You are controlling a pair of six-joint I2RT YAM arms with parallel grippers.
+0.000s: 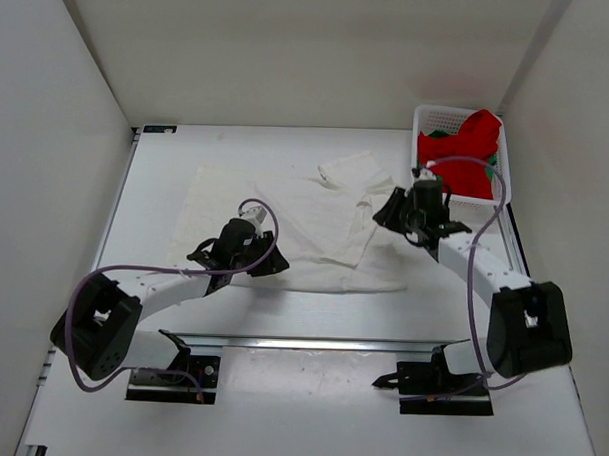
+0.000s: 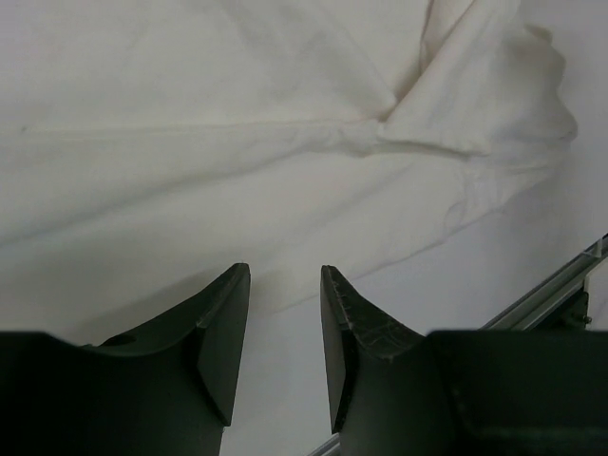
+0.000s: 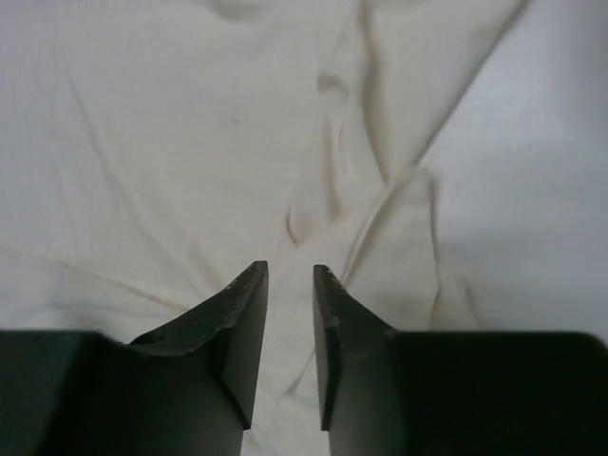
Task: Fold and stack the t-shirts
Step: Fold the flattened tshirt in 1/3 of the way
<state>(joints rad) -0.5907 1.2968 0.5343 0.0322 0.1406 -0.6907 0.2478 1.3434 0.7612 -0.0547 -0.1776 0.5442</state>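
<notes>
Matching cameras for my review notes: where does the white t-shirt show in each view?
Top external: white t-shirt lies spread out mid-table.
Left wrist: white t-shirt fills the upper frame.
Right wrist: white t-shirt covers most of the frame.
Shared landmark: bare table bordering its edge.

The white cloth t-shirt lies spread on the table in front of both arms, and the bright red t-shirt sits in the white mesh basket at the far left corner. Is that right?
One detail is wrong. The white plastic mesh basket holding the bright red cloth t-shirt stands at the far right corner, as the top external view shows. The white cloth t-shirt does lie spread on the table.
</notes>
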